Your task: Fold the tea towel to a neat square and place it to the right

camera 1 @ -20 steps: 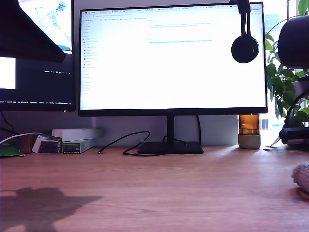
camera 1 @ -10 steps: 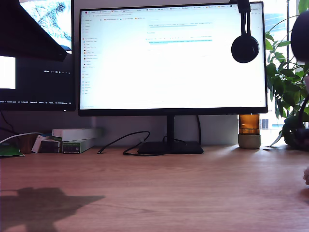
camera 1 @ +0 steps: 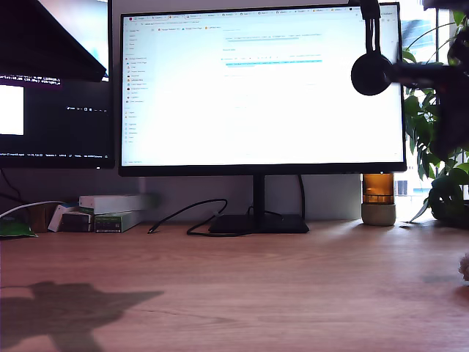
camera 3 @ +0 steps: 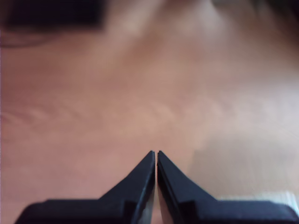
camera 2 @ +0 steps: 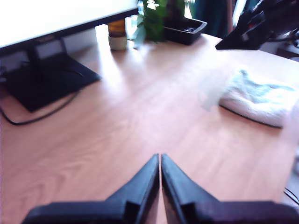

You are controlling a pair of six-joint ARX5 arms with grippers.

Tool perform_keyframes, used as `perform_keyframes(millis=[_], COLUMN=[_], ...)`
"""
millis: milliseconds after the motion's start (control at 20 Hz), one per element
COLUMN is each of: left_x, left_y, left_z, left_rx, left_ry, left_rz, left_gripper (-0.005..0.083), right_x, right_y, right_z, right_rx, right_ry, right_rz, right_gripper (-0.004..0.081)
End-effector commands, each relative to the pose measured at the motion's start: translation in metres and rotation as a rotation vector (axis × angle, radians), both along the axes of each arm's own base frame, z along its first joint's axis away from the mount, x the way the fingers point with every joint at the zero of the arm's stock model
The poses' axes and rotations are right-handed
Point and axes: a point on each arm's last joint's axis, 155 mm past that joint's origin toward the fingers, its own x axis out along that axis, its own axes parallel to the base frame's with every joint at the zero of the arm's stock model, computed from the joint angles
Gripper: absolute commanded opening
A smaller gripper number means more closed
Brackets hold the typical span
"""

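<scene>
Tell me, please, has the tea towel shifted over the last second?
Yes. The tea towel has slid toward the exterior view's right, away from the amber jar; only a sliver now shows.

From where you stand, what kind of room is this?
Most likely an office or home desk: a large monitor with headphones hung on it, a wooden desk, and a potted plant by a window.
</scene>
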Motion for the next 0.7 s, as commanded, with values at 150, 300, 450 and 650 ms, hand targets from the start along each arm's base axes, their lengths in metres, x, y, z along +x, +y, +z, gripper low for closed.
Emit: perform_keyframes(millis=[150,300,450,650], left_x=[0.025,0.050,0.075,0.091], left_y=[0.018,0.036,0.063,0.112], left_z=[0.011,0.015,0.006,0.010], left_rx=[-0.026,-0.039,-0.030,-0.044], left_ry=[-0.062,-0.088,-0.065,-0.066], left_rz=[0.127,0.214,0.316,0.476], left_gripper=[-0.0021,-0.0021,-0.0021,-0.0021], right_x=[0.029,0.042,0.044,0.036], right_y=[-0.011,-0.043,-0.084,-0.107], right_z=[0.030,0.039,0.036,0.038], right_rx=[-0.053,-0.045,-0.021,0.008], right_ry=[-0.159,-0.193,-0.177,-0.194], right_rz=[0.045,0.030,-0.050,-0.087], right_gripper=[0.0000,0.0000,0.0000,0.0000])
